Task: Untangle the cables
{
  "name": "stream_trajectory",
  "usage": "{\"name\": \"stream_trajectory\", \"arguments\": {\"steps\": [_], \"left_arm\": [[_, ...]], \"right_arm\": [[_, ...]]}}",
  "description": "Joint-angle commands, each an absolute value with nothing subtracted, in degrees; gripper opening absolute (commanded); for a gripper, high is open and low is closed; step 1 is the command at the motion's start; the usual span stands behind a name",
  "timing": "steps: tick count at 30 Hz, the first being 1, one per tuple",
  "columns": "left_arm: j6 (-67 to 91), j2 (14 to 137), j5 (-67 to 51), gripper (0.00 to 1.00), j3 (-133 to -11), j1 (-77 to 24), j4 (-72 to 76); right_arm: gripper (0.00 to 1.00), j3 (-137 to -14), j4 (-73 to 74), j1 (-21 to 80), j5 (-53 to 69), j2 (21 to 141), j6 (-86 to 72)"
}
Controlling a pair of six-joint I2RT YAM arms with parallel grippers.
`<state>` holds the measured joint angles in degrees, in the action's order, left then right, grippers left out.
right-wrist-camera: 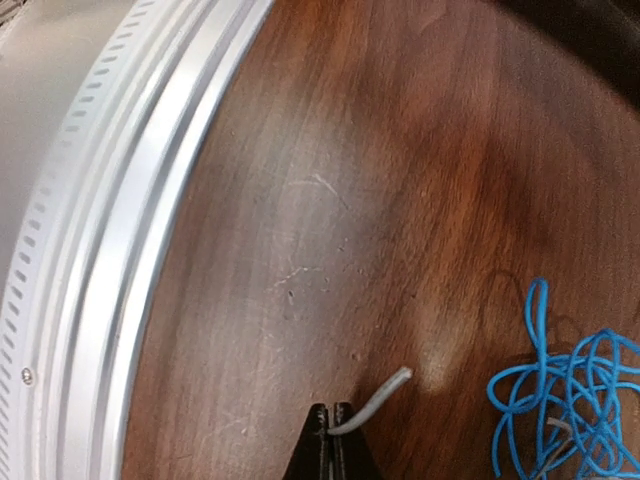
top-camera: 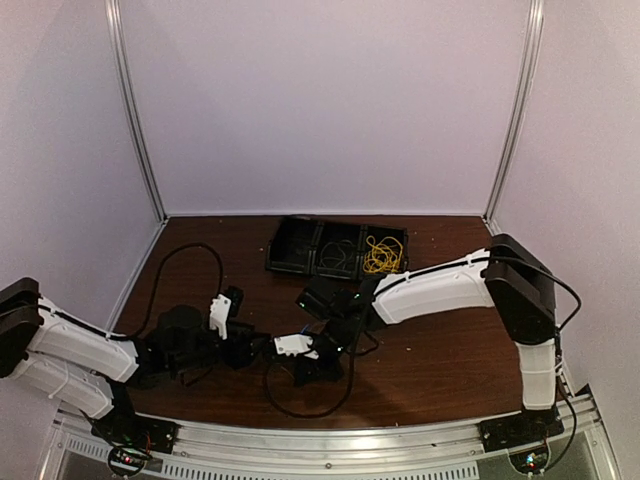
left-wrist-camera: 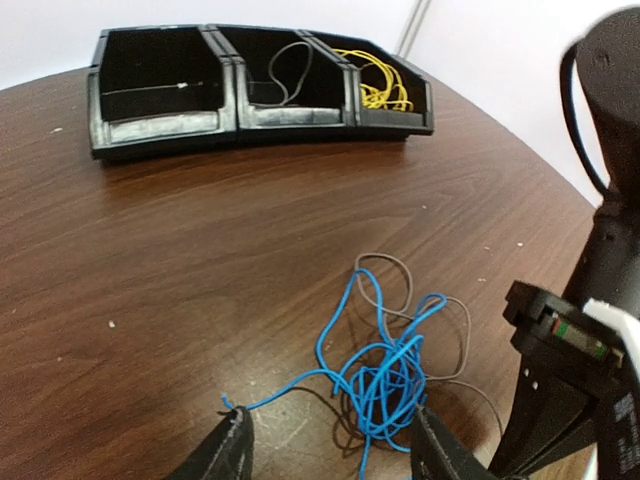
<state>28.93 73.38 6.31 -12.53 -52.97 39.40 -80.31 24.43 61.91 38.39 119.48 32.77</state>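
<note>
A tangle of blue cable [left-wrist-camera: 385,380] lies on the wooden table, wound together with a thin grey-brown cable [left-wrist-camera: 458,325] that loops out to its right. My left gripper [left-wrist-camera: 332,455] stands open just in front of the tangle, one finger on each side. The blue cable's loose end [left-wrist-camera: 228,408] lies by the left fingertip. My right gripper [right-wrist-camera: 331,428] is shut on the grey-brown cable [right-wrist-camera: 385,392] close to its free end, low over the table, with the blue cable [right-wrist-camera: 570,400] to its right. In the top view the tangle is hidden under both grippers [top-camera: 290,350].
A black three-compartment tray [left-wrist-camera: 160,130] stands at the back, with a yellow cable [left-wrist-camera: 378,85] in its right bin and a dark cable [left-wrist-camera: 290,70] in the middle one. The table's metal front rail [right-wrist-camera: 110,230] runs close to my right gripper. A thick black arm cable [top-camera: 310,405] loops near the front.
</note>
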Motion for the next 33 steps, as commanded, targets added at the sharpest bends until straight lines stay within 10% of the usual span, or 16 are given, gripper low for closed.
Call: {"name": "stream_trajectory", "arguments": {"steps": [1, 19, 33], "left_arm": [[22.43, 73.29, -2.76, 0.55, -14.93, -52.82, 43.71], [4.62, 66.86, -4.72, 0.55, -28.47, -60.90, 42.43], [2.02, 98.53, 8.27, 0.16, -29.73, -60.73, 73.48]], "right_arm": [[0.00, -86.03, 29.70, 61.49, 43.74, 109.58, 31.36], [0.00, -114.66, 38.80, 53.09, 54.93, 105.52, 18.95], [0.00, -121.12, 34.84, 49.93, 59.43, 104.49, 14.32]]}}
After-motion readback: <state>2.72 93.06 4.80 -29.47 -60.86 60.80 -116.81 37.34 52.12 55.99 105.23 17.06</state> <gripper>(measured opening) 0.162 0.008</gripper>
